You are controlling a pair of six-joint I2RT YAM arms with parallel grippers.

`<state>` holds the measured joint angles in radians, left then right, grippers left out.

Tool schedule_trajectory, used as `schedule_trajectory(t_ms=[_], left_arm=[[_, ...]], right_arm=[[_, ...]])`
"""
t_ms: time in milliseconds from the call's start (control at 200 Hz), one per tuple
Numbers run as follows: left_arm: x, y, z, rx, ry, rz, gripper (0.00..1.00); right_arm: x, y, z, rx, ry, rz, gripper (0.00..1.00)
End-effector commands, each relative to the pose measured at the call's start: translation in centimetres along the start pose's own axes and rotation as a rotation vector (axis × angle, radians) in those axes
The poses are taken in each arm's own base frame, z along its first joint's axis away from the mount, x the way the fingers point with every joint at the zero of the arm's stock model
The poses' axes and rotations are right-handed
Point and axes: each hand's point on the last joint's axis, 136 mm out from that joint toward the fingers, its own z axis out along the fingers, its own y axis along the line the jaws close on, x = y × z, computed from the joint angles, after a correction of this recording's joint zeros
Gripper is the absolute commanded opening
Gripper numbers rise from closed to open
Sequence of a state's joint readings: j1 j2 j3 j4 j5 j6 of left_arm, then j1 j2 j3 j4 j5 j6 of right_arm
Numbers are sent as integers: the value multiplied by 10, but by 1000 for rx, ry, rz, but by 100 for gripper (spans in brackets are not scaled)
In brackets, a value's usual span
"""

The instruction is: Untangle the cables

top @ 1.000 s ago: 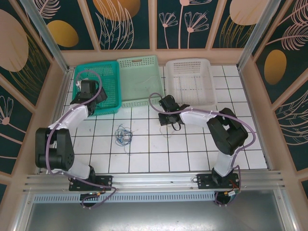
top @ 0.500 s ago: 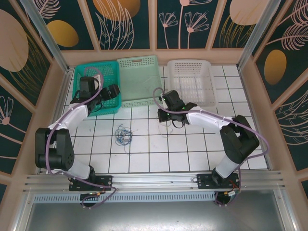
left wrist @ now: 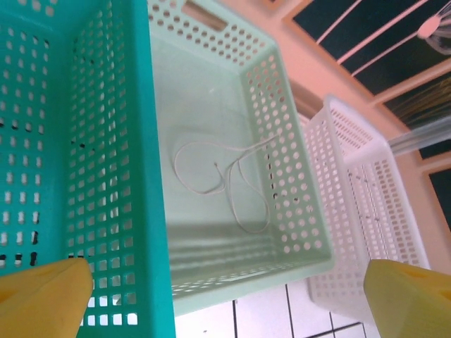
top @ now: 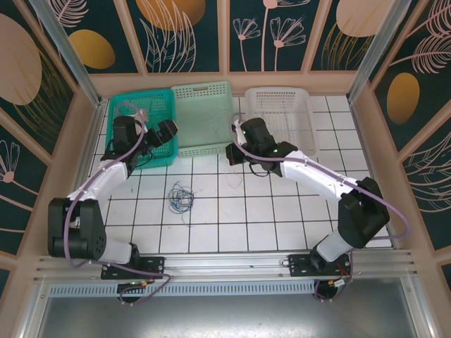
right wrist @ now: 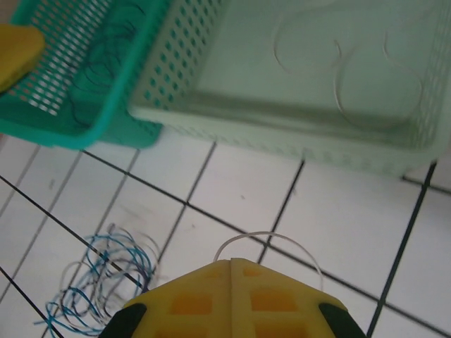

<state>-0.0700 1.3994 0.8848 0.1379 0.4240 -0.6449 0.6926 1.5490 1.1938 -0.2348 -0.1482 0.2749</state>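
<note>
One pale cable arcs ahead of R claw, pinched; L claw spread.

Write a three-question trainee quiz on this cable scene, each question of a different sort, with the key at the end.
1. True or false: the right pincer is shut on a thin pale wire.
2. Of the teal basket, the pale green basket and the white basket, which holds the loose pale wire? A teal, B pale green, C white.
3. Fill in: the blue tangle lies outside every basket, on the ____.

Key: 1 true; 2 B; 3 tiled floor.
</note>
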Motion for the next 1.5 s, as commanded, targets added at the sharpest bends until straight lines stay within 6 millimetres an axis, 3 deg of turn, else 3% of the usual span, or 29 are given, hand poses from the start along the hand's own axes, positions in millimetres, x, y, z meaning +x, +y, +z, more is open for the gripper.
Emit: schedule_trajectory(t_ms=[0, 180, 285, 375, 395, 480, 586, 661, 826, 916, 1051, 1081, 1121, 1186, 1216, 1496], left_arm=[[-25, -12, -23, -5, -137, 22, 99], [-16, -5, -34, -29, -153, 35, 99], [-8, 2, -33, -38, -144, 30, 99], [-1, 6, -34, -38, -137, 19, 99], [-1, 6, -34, -37, -139, 18, 98], [4, 10, -36, -50, -135, 10, 99], [9, 14, -41, -76, -131, 23, 99], [13, 17, -48, -101, -141, 35, 99], [29, 23, -61, -149, -138, 36, 98], [45, 29, -62, -211, -102, 55, 99], [67, 31, -60, -227, -65, 47, 98], [70, 33, -60, -230, -61, 42, 99], [74, 35, -60, -238, -57, 36, 98], [79, 39, -61, -254, -49, 36, 99], [81, 39, -61, -258, -43, 38, 99], [107, 39, -62, -316, 23, 75, 99]], right_arm=[[-52, 17, -27, -63, -131, -44, 0], [-120, 28, -39, -124, -261, -80, 0], [-158, 23, -40, -172, -343, -65, 0], [-177, 27, -25, -222, -364, -53, 0], [-185, 12, -21, -208, -374, -40, 0], [-194, 3, 9, -232, -349, -25, 0], [-193, -17, 60, -233, -269, 26, 0], [-195, -29, 83, -205, -261, 41, 0], [-179, -45, 120, -216, -235, 86, 0], [-169, -49, 133, -225, -205, 98, 11], [-165, -46, 136, -240, -192, 96, 24], [-165, -46, 136, -240, -190, 94, 35], [-166, -44, 134, -240, -189, 85, 58], [-166, -39, 131, -246, -187, 57, 82], [-167, -36, 128, -247, -189, 44, 89], [-166, -18, 94, -286, -204, 20, 90]])
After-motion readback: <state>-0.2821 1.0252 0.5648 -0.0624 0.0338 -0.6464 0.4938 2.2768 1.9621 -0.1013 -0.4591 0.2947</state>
